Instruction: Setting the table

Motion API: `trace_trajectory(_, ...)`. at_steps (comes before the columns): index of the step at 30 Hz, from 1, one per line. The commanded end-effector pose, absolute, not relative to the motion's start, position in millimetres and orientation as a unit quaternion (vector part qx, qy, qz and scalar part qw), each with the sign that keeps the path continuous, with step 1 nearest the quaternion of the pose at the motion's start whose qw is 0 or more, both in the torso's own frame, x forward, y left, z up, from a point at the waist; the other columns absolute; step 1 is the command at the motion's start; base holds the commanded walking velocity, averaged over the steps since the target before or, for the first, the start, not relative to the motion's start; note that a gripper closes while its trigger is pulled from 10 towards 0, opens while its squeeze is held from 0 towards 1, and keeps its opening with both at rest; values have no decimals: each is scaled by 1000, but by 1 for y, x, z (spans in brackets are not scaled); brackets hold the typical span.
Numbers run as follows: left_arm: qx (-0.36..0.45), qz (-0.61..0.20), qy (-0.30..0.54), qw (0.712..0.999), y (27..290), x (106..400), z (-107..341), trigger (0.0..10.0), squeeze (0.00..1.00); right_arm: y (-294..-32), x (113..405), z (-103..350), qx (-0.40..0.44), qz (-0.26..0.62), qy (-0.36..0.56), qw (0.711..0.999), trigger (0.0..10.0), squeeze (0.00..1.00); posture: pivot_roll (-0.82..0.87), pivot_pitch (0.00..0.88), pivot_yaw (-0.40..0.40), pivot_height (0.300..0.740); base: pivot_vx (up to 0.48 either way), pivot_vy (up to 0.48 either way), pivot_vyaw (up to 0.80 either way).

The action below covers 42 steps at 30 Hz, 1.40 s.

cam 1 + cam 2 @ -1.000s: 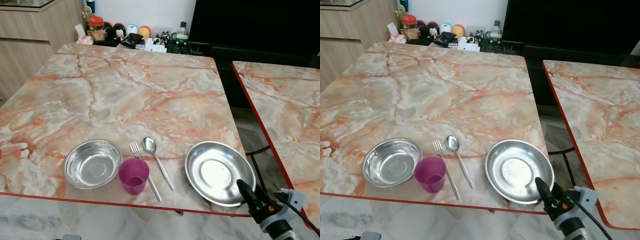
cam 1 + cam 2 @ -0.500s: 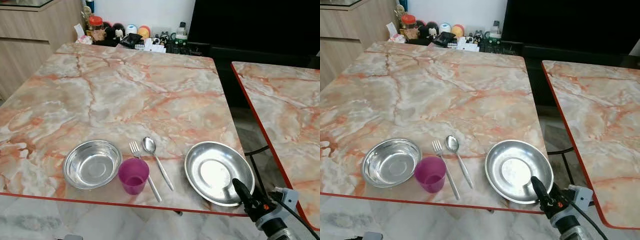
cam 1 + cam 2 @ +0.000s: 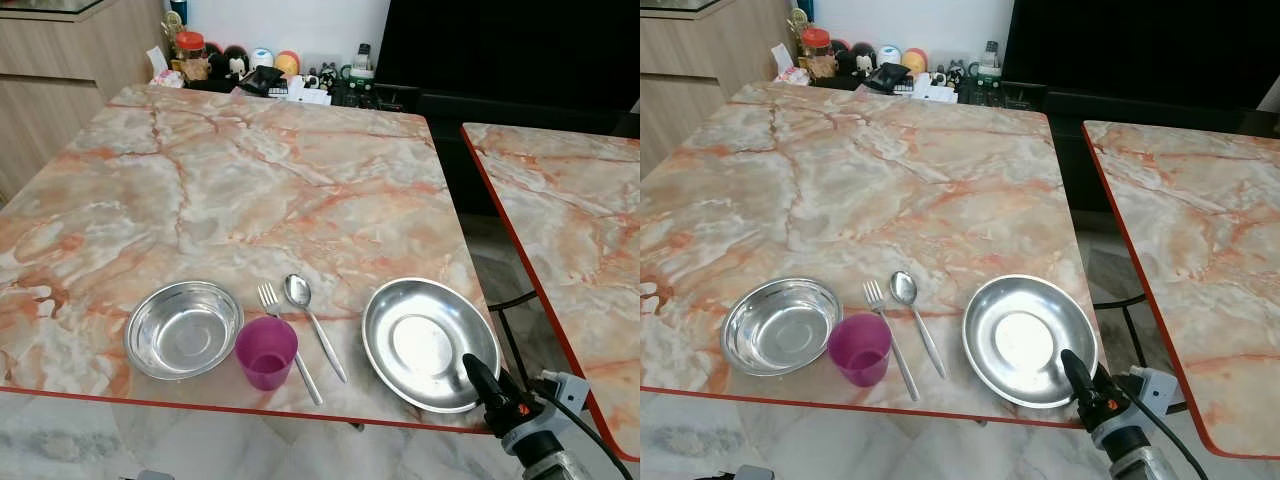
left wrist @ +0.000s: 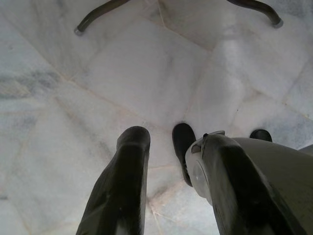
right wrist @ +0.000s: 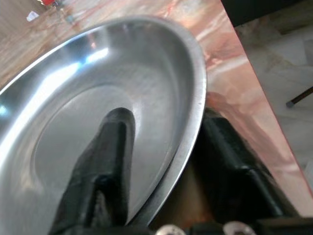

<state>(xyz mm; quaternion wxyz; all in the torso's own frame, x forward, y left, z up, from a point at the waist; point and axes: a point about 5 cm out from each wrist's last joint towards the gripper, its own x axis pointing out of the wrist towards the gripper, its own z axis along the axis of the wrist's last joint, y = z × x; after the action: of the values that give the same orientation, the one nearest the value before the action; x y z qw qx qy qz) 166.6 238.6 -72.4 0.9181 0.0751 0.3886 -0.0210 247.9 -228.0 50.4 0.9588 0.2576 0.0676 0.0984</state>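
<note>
A round steel plate (image 3: 415, 345) lies at the table's near right corner. My right gripper (image 3: 472, 368) comes up from below the near edge and is open around the plate's near rim. In the right wrist view one finger (image 5: 105, 156) rests inside the plate and the other sits under the rim. To the plate's left lie a spoon (image 3: 300, 291) and a fork (image 3: 269, 296), then a purple cup (image 3: 266, 351) and a steel bowl (image 3: 183, 328). My left gripper (image 4: 173, 137) hangs open over the floor.
The marble table (image 3: 250, 190) has a red near edge. Jars and small items (image 3: 270, 75) crowd its far end. A second marble table (image 3: 570, 210) stands to the right across a narrow gap. A wooden cabinet (image 3: 50, 80) is at the far left.
The right gripper and the plate have shifted a little to the left, toward the spoon. The other tableware has stayed put.
</note>
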Motion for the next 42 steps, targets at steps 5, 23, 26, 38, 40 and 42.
trace_trajectory(5, 91, -51, 398, 911, 232, 160, -77, 10000, 0, -230, 237, 31, 282, 61, 102, 952, 0, 0, 98, 147, -83, 740, 0, 0, 0)
trace_trajectory(23, 103, -69, 395, 910, 228, 163, -76, 10000, 0, -243, 238, 32, 287, -51, 51, 955, 0, 0, 100, 148, -82, 740, 0, 0, 0)
trace_trajectory(26, 107, -68, 393, 911, 228, 163, -76, 10000, 0, -245, 236, 35, 288, -82, 39, 953, 0, 0, 100, 148, -83, 740, 0, 0, 0)
trace_trajectory(38, 116, -74, 389, 911, 228, 166, -74, 10000, 0, -240, 227, 65, 323, -134, -14, 937, 10000, 0, 83, 147, -85, 740, 0, 0, 0)
trace_trajectory(40, 116, -74, 389, 911, 228, 167, -74, 10000, 0, -240, 227, 65, 324, -135, -13, 936, 10000, 0, 83, 147, -85, 740, 0, 0, 0)
trace_trajectory(42, 117, -74, 389, 911, 228, 167, -74, 10000, 0, -239, 228, 67, 324, -139, -9, 936, 10000, 0, 87, 146, -89, 740, 0, 0, 0)
